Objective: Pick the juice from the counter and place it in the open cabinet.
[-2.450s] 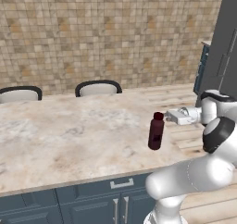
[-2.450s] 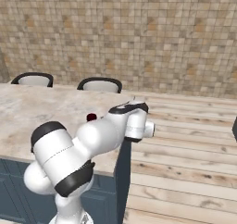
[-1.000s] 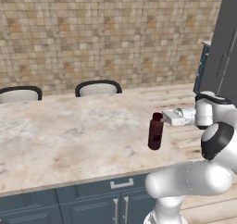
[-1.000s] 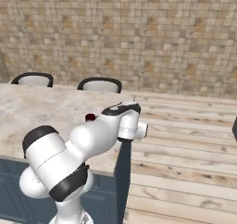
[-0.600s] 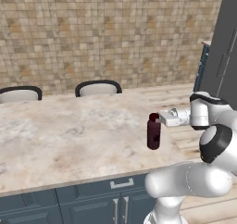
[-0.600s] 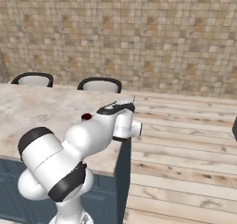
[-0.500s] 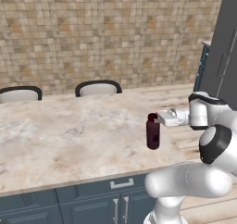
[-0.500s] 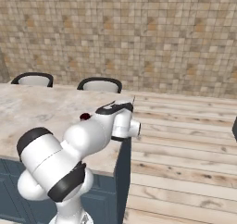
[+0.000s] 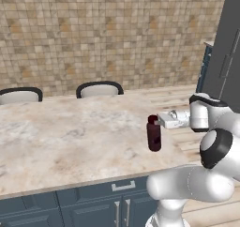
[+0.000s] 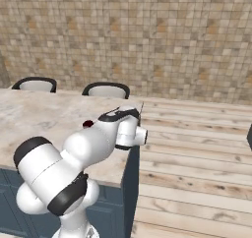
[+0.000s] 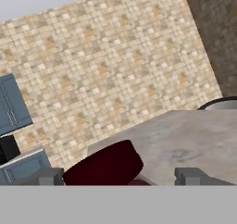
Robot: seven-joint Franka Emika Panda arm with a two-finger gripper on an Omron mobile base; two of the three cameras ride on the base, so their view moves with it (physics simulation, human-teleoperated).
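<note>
The bottle stands upright on the counter, cap up, near its right edge. My gripper is open, fingers flanking its cap.

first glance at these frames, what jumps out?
The dark maroon juice standing upright near the right edge of the marbled counter, with the gripper level with its neck. In the hand view the bottle's cap looms between the two fingertips. Behind the counter, two dark-rimmed chair backs against the tan tiled wall.
</note>
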